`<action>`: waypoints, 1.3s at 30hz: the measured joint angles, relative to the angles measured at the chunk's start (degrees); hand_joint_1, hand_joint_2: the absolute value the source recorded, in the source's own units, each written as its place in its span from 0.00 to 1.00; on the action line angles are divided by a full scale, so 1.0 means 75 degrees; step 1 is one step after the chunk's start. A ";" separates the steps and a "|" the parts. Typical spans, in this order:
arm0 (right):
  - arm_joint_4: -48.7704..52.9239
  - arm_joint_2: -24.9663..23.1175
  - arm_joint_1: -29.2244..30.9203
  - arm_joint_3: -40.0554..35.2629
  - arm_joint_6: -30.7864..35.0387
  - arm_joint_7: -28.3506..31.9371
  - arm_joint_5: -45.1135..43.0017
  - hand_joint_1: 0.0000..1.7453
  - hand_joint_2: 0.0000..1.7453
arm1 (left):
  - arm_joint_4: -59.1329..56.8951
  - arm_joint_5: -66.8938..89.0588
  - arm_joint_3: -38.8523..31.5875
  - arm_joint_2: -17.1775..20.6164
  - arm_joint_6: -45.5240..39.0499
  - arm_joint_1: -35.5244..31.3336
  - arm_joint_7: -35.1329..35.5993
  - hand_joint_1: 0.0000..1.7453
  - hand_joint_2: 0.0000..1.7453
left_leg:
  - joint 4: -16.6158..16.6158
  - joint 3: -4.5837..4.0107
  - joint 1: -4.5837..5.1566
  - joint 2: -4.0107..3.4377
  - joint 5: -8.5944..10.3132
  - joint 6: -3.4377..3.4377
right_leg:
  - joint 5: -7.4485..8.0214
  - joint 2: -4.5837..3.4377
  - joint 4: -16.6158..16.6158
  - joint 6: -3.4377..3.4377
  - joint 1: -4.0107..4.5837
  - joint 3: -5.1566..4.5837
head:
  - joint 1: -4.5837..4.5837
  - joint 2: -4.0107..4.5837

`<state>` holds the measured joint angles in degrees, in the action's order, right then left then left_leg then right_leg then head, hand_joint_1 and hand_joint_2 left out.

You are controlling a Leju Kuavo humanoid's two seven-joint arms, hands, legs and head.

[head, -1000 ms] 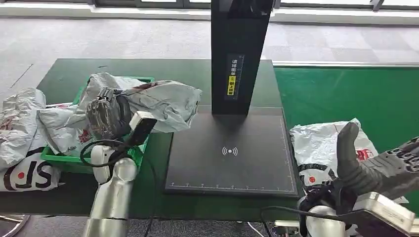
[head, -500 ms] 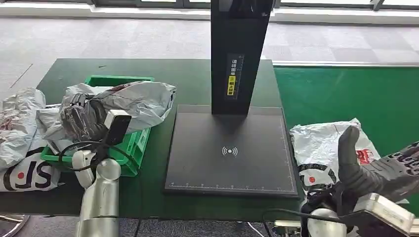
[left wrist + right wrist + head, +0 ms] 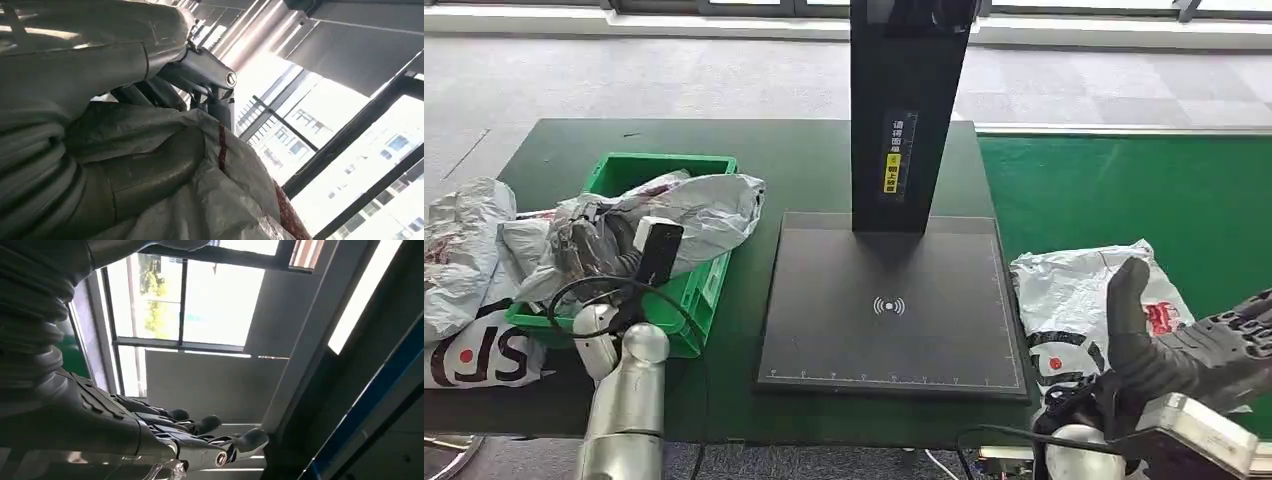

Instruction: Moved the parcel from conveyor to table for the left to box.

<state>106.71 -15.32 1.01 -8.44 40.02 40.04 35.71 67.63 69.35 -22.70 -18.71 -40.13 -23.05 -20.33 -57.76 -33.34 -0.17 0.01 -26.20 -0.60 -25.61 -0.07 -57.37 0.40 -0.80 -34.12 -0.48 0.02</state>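
My left hand [image 3: 596, 248] grips a grey plastic parcel [image 3: 686, 212] with dark red marks, holding it over the green box [image 3: 694, 290] at the table's left. Up close in the left wrist view, that parcel [image 3: 220, 200] wraps around my thumb [image 3: 150, 170]. Another white parcel with red print [image 3: 1084, 300] lies on the green conveyor [image 3: 1124, 190] at the right. My right hand [image 3: 1194, 345] hovers palm-up near the conveyor's front edge, fingers apart and empty; the right wrist view shows its fingers [image 3: 200, 435] spread against the windows.
A black scanner pad [image 3: 889, 310] with a tall black post [image 3: 909, 110] sits mid-table. Several grey and white parcels [image 3: 469, 270] pile at the table's left edge beside the box. A black cable loops at my left wrist [image 3: 614, 300].
My left hand carried the grey parcel leftward and down, staying over the green box. The right hand has barely moved.
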 measured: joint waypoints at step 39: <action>-0.0399 0.0000 0.0046 0.0000 -0.0003 0.0000 -0.0076 0.00 1.00 | -0.0056 0.0615 -0.1432 -0.0119 0.0000 -0.0335 -0.0603 0.00 1.00 | 0.0000 -0.0001 0.0000 0.0004 0.0000 0.0000 | 0.0000 0.0005 -0.0001 0.0000 0.0000 0.0006 | -0.0003 0.0000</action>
<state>103.71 -15.32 1.36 -8.44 40.00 40.04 35.15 67.21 73.96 -33.44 -19.61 -40.13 -25.56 -24.85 -57.76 -33.35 -0.17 0.04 -26.19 -0.60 -25.61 -0.04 -57.38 0.40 -0.80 -34.07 -0.50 0.02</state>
